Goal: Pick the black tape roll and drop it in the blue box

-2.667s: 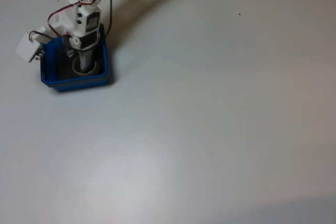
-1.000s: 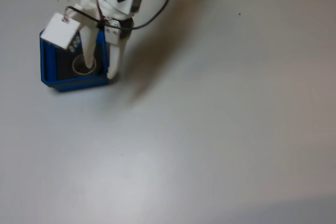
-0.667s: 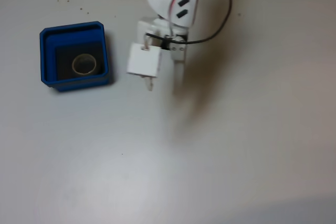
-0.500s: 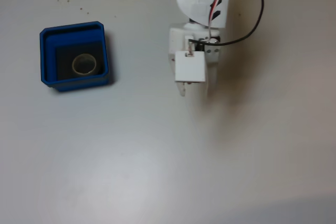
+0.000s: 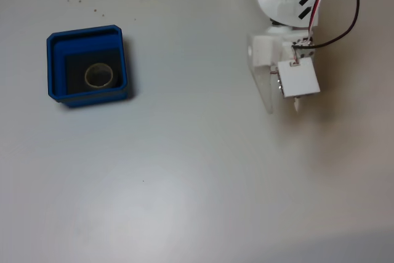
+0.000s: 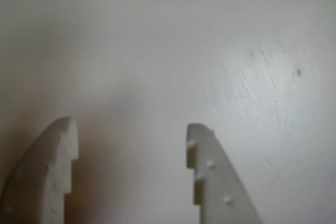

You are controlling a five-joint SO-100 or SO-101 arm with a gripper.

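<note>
The blue box (image 5: 55, 66) sits at the left of the fixed view, and the black tape roll (image 5: 99, 76) lies flat on its dark bottom, pale core showing. My white gripper (image 5: 283, 109) hangs over the bare table far to the right of the box, fingers pointing down the picture. In the wrist view the gripper (image 6: 131, 132) stands open, nothing but pale tabletop between its two white fingers (image 6: 210, 177).
The white arm with its red and black cables (image 5: 345, 23) comes in from the top right of the fixed view. A few dark specks (image 5: 86, 4) mark the tabletop above the box.
The gripper let go of the tape roll in the blue box, lifted out and swung right across the table, away from the box. The roll stays in the box.
</note>
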